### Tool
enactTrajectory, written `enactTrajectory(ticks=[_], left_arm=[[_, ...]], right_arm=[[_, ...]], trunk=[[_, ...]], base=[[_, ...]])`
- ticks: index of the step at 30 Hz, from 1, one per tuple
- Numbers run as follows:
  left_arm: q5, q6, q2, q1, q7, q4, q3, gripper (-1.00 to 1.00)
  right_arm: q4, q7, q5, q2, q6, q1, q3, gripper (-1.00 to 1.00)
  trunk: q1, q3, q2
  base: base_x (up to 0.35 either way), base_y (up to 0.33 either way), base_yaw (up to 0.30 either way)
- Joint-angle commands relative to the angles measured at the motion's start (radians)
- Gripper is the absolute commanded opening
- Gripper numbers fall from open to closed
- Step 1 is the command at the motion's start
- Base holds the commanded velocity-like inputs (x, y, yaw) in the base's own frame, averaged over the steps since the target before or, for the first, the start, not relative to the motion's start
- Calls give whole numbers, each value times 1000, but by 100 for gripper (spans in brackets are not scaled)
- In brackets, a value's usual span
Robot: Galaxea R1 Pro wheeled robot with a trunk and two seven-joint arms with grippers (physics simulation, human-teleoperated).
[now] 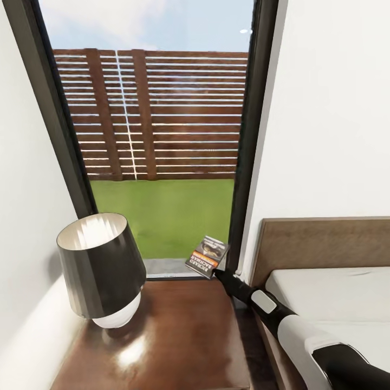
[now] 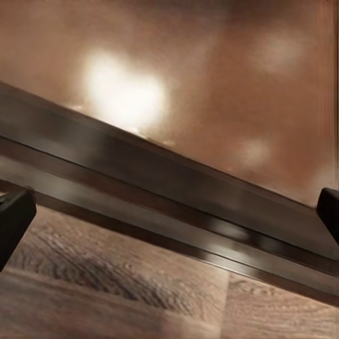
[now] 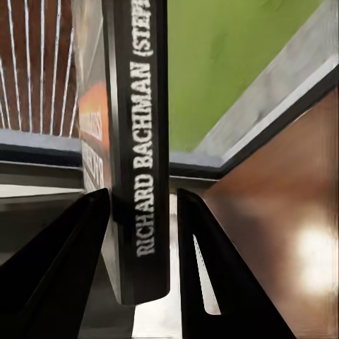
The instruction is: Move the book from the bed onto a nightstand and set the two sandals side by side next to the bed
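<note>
The nightstand [image 1: 179,336] stands in the corner below the tall window, its glossy dark-brown top catching bright patches of light. A table lamp [image 1: 103,271] with a dark tapered shade and a rounded white base rests directly on its far left part, near the wall; the rest of the top is bare wood. Just to the right, across a narrow gap, lies the bed [image 1: 325,244], with a brown wooden headboard against the white wall and a light-grey mattress [image 1: 336,298]. In the left wrist view, the nightstand's edge [image 2: 176,191] runs above light-brown plank floor [image 2: 106,282].
</note>
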Motion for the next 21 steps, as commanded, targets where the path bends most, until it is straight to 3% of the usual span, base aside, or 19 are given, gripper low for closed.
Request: enactTrajectory(ticks=[1,8,12,17,21], left_arm=[[11,-3,4,-1,-13,1,-8,100],[30,6,31,-1,-109,1,2,100],[75,32,54,-1,-170,-1,19,100],[125,104,88,-1,-258,-7,28,100],[172,193,124,-1,-383,-9,33,100]], right_arm=[[0,-7,-12,0,7,-1,7,-100],[1,-66,-12,1,45,-1,9,-100],[1,-85,-12,3,57,-1,8,-100],[2,-103,-12,7,61,-1,5,-100],[3,-122,-13,8,62,-1,3,-100]], trunk=[[0,-1,0],[0,-1,0],[0,-1,0],[0,-1,0],[0,-1,0]], base=[[0,0,0],[0,0,0],[0,0,0],[0,0,0],[0,0,0]])
